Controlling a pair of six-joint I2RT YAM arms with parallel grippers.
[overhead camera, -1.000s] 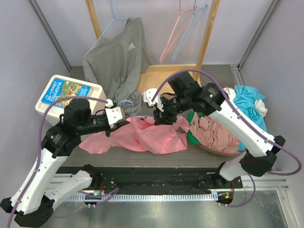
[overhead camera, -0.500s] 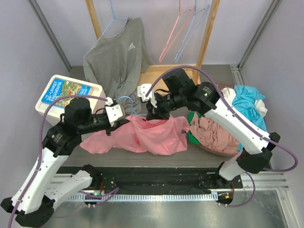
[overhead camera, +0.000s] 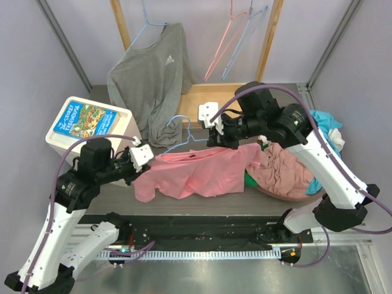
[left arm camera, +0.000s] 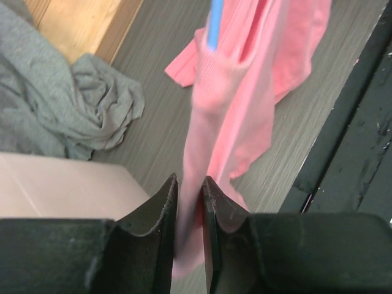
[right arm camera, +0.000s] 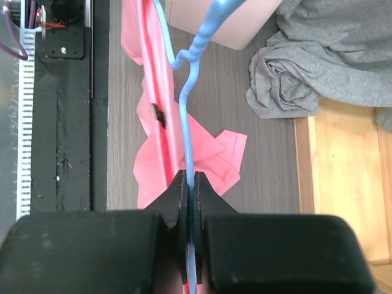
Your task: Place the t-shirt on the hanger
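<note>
I have the t-shirt (overhead camera: pixel 202 174) stretched across the middle of the overhead view, lifted between both arms, its lower edge hanging down to the table. The right gripper (overhead camera: pixel 222 138) is clamped tight on the light-blue hanger (right arm camera: pixel 185 122), with a fold of pink cloth caught alongside the wire. The hook points toward the upper left of the frame. The left gripper (left arm camera: pixel 190 202) stands narrow with a strip of shirt pinched between its jaws. That cloth is blurred in the wrist view, so I don't trust how firm the pinch is.

That pinch is my main worry. If it slackens, the left shoulder will drop and the shirt may slide along the wire and bunch at the right gripper. Pulling harder to keep the cloth taut could twist the thin wire in the right jaws. The hook also sits near the crumpled hem of the grey top (overhead camera: pixel 150 79) and could snag it. On the right, the shirt touches the heap of clothes (overhead camera: pixel 278 171) and may drag some along.
</note>
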